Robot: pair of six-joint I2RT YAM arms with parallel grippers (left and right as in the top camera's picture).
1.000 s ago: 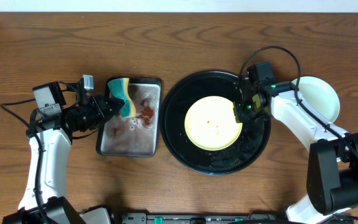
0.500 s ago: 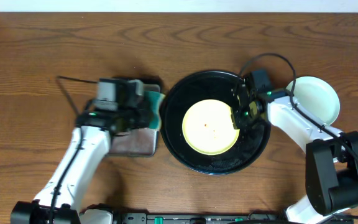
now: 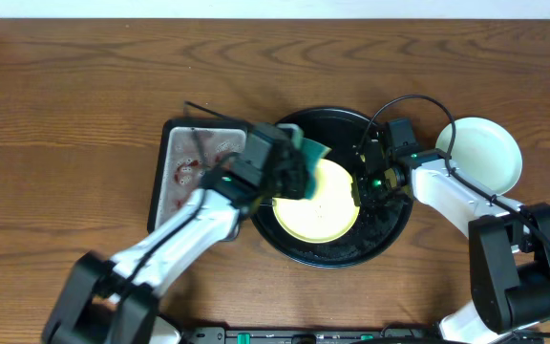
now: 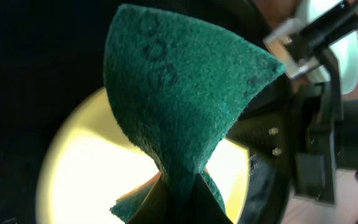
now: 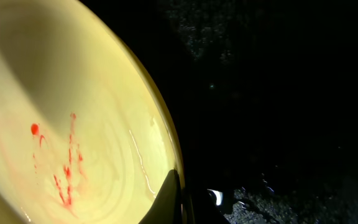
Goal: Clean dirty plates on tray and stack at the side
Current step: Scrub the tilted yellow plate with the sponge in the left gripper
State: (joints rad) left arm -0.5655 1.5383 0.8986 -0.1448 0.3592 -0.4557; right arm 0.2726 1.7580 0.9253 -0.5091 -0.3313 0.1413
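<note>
Left hand [image 4: 179,200]: pinched shut on a green sponge [image 3: 309,153], poised over the plate.
Right hand [image 3: 363,182]: closed on the yellow plate [image 3: 325,205] at its right rim.
Plate's place: inside the black tray [image 3: 382,234], mid-tabletop, slightly toward the right edge.
Dirt: 1 patch of red streaks [image 5: 64,168].
Stack: mint plate [image 3: 485,153] near the right edge.
Doing it well: press the sponge flat and sweep across the streaks while the rim is steadied.
</note>
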